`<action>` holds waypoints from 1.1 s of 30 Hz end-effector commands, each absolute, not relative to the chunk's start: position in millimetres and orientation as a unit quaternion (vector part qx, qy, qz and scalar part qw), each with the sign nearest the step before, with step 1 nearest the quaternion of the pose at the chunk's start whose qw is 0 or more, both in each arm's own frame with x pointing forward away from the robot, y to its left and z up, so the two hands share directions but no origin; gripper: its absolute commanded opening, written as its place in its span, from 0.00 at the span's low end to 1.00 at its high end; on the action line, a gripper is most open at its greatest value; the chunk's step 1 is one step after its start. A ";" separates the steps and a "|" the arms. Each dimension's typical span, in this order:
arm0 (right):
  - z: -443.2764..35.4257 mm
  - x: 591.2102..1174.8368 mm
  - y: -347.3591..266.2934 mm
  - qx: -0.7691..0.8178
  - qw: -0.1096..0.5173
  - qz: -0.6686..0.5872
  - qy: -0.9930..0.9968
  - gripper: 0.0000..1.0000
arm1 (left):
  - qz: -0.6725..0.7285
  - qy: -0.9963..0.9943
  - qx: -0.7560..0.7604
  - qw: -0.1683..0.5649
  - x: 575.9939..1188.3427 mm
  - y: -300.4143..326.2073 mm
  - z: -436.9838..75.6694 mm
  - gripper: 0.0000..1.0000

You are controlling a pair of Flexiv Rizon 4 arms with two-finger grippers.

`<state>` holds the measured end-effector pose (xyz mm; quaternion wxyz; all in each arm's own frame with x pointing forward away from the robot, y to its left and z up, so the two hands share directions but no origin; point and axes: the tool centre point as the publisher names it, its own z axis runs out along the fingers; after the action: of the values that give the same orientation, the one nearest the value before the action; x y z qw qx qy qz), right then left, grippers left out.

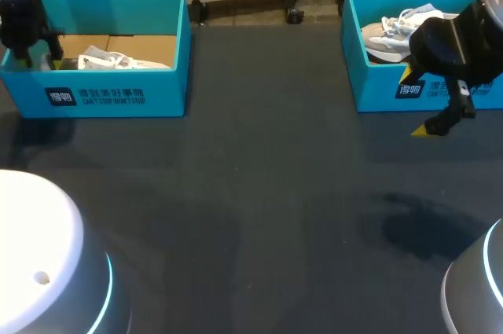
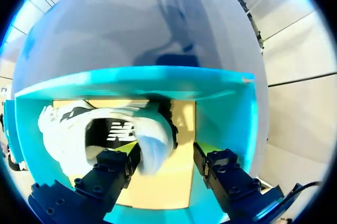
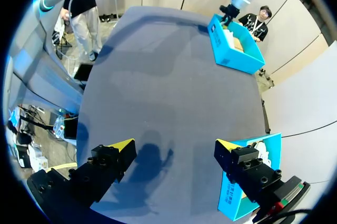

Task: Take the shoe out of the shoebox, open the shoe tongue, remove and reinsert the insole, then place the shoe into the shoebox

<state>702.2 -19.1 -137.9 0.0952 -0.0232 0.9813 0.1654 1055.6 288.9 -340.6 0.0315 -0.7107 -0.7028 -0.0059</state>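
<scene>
The white shoe (image 1: 118,60) lies on its side inside the left shoebox (image 1: 118,98), at the desk's (image 1: 259,192) 10 o'clock corner in the head view. The left pincer (image 1: 35,57) is lowered into that box's end, with the shoe at its 3 o'clock. In the left wrist view the shoe's (image 2: 68,129) heel end sits between the spread fingers of the pincer (image 2: 167,158), close against one finger and apart from the other, so it grips nothing. A second shoe (image 1: 393,31) rests in the right shoebox (image 1: 377,90) at 2 o'clock. The right pincer (image 1: 418,102) hangs over the desk just at that box's 6 o'clock side, wide open and empty (image 3: 175,147).
</scene>
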 end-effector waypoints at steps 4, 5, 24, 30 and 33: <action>-138.3 704.5 -17.5 -0.023 0.093 0.164 0.982 1.00 | -0.004 -0.707 -0.706 0.023 1050.0 285.5 -308.0 0.69; -138.3 704.5 -17.5 -0.023 0.093 0.164 0.982 1.00 | -0.004 -0.709 -0.705 0.019 1049.6 285.4 -302.3 0.68; -138.3 704.5 -17.5 -0.023 0.093 0.164 0.982 1.00 | 0.012 -0.725 -0.687 0.043 1010.8 277.3 -247.3 0.86; -122.7 746.7 -43.4 -0.020 0.103 0.139 0.985 1.00 | 0.017 -0.724 -0.688 0.051 992.6 264.3 -235.9 0.89; -114.6 773.5 -65.4 -0.003 0.110 0.111 0.988 1.00 | 0.027 -0.726 -0.685 0.052 985.9 257.1 -228.7 0.92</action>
<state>743.8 -58.4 -129.2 0.1333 -0.0119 0.9828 0.1275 995.9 261.0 -237.0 0.0544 -0.6860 -0.7249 0.0312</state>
